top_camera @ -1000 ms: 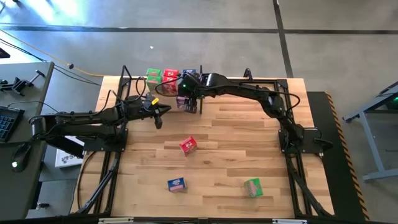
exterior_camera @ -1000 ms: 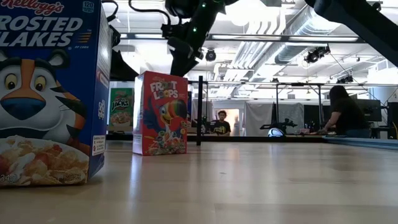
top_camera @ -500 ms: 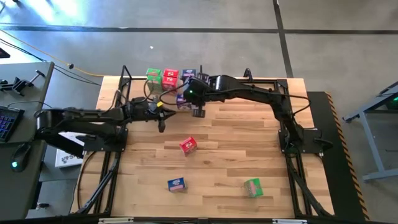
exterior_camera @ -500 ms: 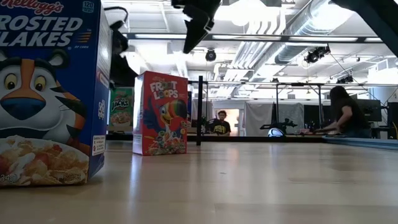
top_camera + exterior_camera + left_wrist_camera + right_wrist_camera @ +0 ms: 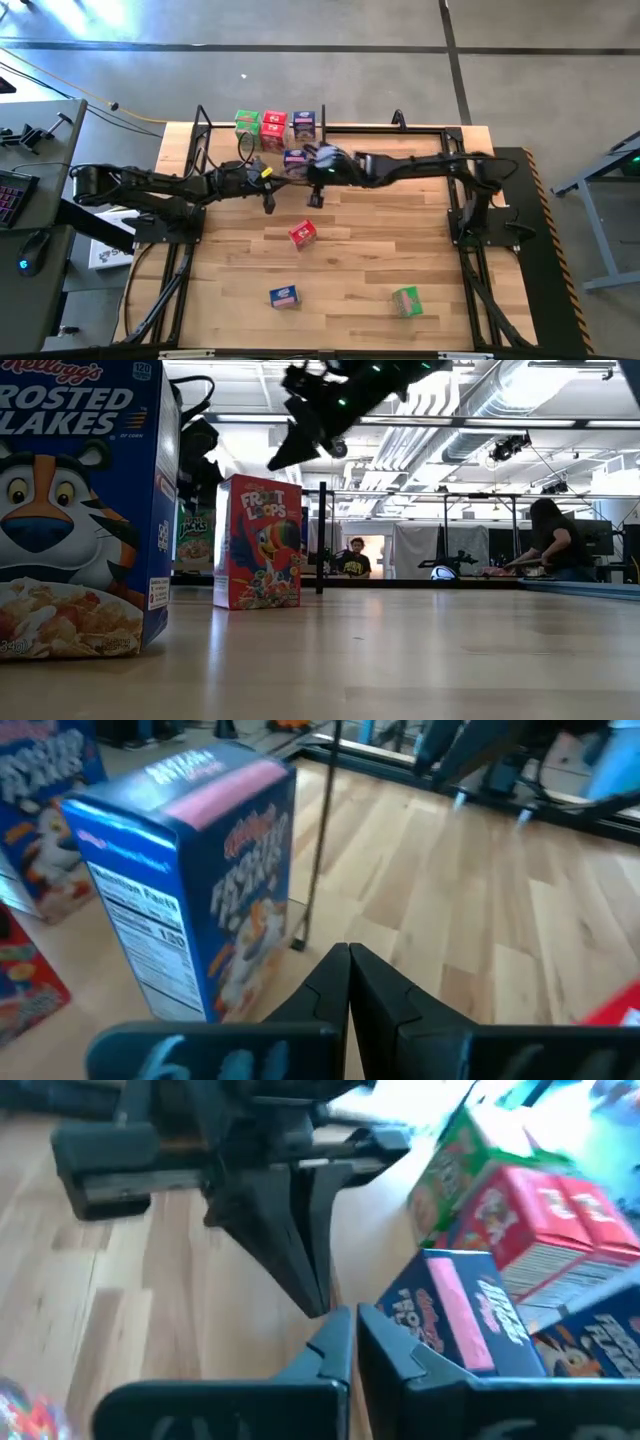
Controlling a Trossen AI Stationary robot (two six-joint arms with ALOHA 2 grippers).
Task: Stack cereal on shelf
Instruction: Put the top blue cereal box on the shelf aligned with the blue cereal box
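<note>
At the table's far edge stand two green [image 5: 247, 122], two red [image 5: 273, 123] and one blue cereal box [image 5: 305, 124] in a group. Another blue box [image 5: 296, 157] [image 5: 200, 890] stands upright on its bottom just in front of them. My left gripper [image 5: 270, 203] [image 5: 348, 955] is shut, a little to the near left of that box. My right gripper [image 5: 316, 198] [image 5: 352, 1320] is shut, to the near right of it, pointing slantwise down. Neither touches a box.
Three loose boxes are on the tabletop: red [image 5: 303, 234] mid-table, blue [image 5: 284, 296] and green [image 5: 406, 301] near the front edge. A thin black post [image 5: 318, 830] stands beside the front blue box. People sit in the room beyond [image 5: 555, 540].
My right gripper has drawn back from the front blue box toward the table's near edge, tipping its fingers downward, and has shut. The box stays standing in front of the group. My left gripper has slid a little toward the right and near edge.
</note>
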